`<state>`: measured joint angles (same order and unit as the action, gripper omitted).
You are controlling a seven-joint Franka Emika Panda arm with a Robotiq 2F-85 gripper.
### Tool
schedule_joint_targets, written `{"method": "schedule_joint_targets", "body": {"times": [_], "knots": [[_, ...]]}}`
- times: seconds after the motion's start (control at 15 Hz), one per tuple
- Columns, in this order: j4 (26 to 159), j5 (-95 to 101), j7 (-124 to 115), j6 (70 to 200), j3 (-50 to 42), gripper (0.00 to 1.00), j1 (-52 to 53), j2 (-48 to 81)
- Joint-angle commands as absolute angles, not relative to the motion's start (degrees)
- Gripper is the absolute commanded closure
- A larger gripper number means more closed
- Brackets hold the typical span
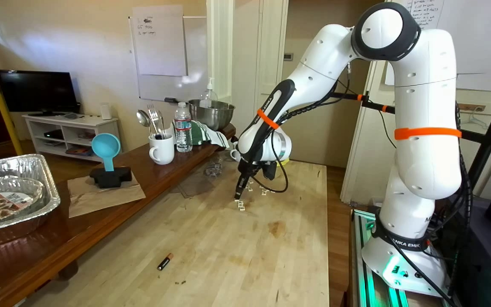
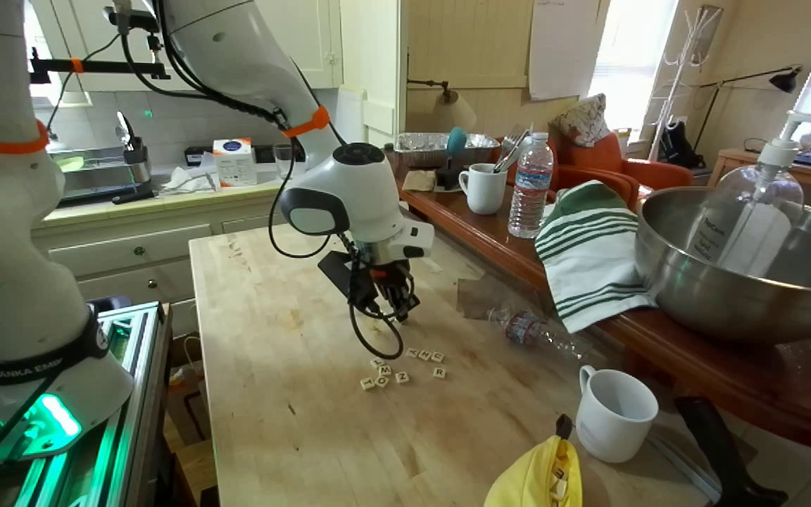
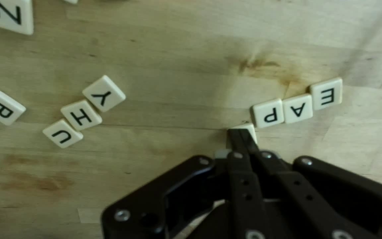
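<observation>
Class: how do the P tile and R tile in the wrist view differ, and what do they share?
The P tile sits against the A tile; the R tile lies apart. The P tile is near the closed jaws, the R tile well away. The P tile is nearly square to the picture, the R tile turned aslant. Both are pale, face-up tiles with black letters.

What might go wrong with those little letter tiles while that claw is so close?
In the wrist view, the shut gripper hides part of one tile, so a sideways nudge might knock it askew. That tile sits right by the P tile, which adjoins the A tile, so a shove could perhaps shift all three. The black cable loops low beside the gripper and might brush other tiles if the arm dips or swings.
</observation>
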<state>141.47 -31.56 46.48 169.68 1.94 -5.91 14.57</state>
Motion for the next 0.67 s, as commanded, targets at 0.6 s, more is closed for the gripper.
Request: {"method": "schedule_joint_targets", "body": {"times": [0.6], "knots": [[140.47, -32.43, 46.98, 169.93, 4.74, 1.0, -5.94, 16.73]]}}
